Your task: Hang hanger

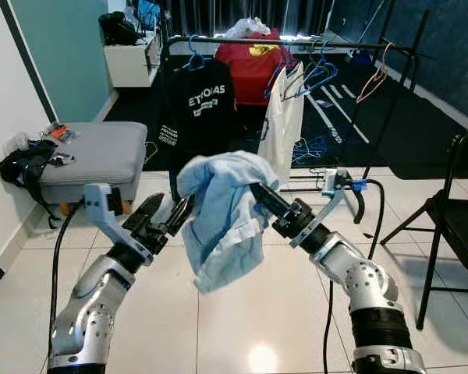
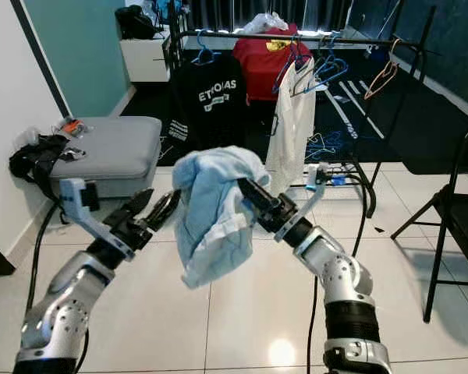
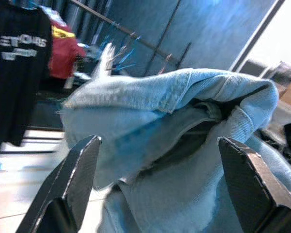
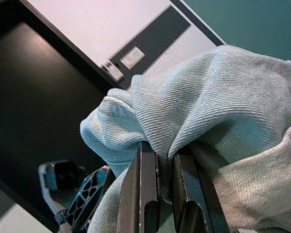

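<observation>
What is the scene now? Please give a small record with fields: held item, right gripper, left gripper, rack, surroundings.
held item: light blue garment, bunched, hanging in the air
right gripper: shut on the garment's fabric
left gripper: open, beside the garment
rack: clothes rack ahead, with black T-shirt, red garment, white shirt, blue hangers
surroundings: grey ottoman on the left, black folding chair on the right

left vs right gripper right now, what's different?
The left gripper is open, fingers spread beside the light blue garment without gripping it; the right gripper is shut on its fabric. The left comes in from the garment's left, the right from its right. Both are raised before the clothes rack.
</observation>
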`<state>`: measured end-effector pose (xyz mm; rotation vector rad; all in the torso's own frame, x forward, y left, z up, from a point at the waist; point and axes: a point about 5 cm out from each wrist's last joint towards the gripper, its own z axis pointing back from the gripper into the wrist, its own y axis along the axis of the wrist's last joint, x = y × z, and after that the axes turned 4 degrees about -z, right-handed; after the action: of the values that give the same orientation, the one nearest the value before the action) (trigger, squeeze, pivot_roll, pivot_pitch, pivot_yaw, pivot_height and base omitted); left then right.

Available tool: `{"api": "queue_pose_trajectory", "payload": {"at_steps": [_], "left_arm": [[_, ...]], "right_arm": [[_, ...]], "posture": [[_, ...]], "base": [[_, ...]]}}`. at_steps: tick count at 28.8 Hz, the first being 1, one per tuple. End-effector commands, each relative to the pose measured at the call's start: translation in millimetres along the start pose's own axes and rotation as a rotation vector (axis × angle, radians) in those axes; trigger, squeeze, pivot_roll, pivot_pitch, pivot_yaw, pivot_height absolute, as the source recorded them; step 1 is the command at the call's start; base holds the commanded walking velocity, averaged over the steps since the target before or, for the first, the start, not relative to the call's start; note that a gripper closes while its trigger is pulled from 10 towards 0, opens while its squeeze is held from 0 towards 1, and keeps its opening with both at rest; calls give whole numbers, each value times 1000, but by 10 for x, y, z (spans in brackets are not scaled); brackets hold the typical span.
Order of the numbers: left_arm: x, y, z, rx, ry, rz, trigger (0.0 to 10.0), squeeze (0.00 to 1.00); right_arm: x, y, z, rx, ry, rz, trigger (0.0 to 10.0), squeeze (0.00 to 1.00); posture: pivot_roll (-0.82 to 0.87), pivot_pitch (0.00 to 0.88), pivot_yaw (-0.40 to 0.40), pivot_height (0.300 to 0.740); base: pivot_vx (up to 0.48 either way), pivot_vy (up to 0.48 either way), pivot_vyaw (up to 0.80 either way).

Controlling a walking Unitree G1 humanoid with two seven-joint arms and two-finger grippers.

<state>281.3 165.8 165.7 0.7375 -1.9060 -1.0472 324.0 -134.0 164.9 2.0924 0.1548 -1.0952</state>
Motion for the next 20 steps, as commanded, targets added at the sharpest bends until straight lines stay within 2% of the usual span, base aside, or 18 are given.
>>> {"api": "queue_pose_trajectory", "payload": {"at_steps": [1, 2, 5, 7, 14, 15, 16, 17, 19, 20], "left_arm": [[16, 1, 70, -13, -44, 57, 10000, 1000], [16, 1, 70, -13, -44, 57, 10000, 1000], [-28, -61, 147, -88, -39, -43, 10000, 1000], [-41, -57, 142, -84, -26, -63, 10000, 1000], [-46, -49, 136, -76, -18, -70, 10000, 1000], [-23, -39, 84, -70, -15, -118, 10000, 1000], [-23, -39, 84, -70, -15, -118, 10000, 1000], [-9, -25, 14, -51, 2, -167, 10000, 933], [-9, -25, 14, -51, 2, -167, 10000, 933], [15, -12, -40, -37, 6, -204, 10000, 231]], "right_arm": [[-61, 63, -14, 32, 37, -12, 0, 0], [-61, 63, -14, 32, 37, -12, 0, 0], [-119, 72, -13, 37, 78, -36, 0, 0], [-130, 67, -13, 34, 84, -38, 0, 0], [-133, 64, -12, 31, 85, -38, 0, 0], [-138, 62, -10, 28, 85, -41, 0, 0], [-138, 62, -10, 28, 85, -41, 0, 0], [-150, 58, -14, 25, 90, -42, 0, 0], [-150, 58, -14, 25, 90, -42, 0, 0], [-158, 55, -14, 23, 92, -42, 0, 0]], "posture": [[51, 0, -23, 740], [51, 0, -23, 740], [57, 0, -28, 740], [55, 0, -29, 740], [55, 0, -29, 740], [57, 0, -30, 740], [57, 0, -30, 740], [50, 0, -25, 740], [50, 0, -25, 740], [50, 0, -26, 740]], "base": [[0, 0, 0], [0, 0, 0], [0, 0, 0], [0, 0, 0], [0, 0, 0], [0, 0, 0], [0, 0, 0], [0, 0, 0], [0, 0, 0], [0, 0, 0]]}}
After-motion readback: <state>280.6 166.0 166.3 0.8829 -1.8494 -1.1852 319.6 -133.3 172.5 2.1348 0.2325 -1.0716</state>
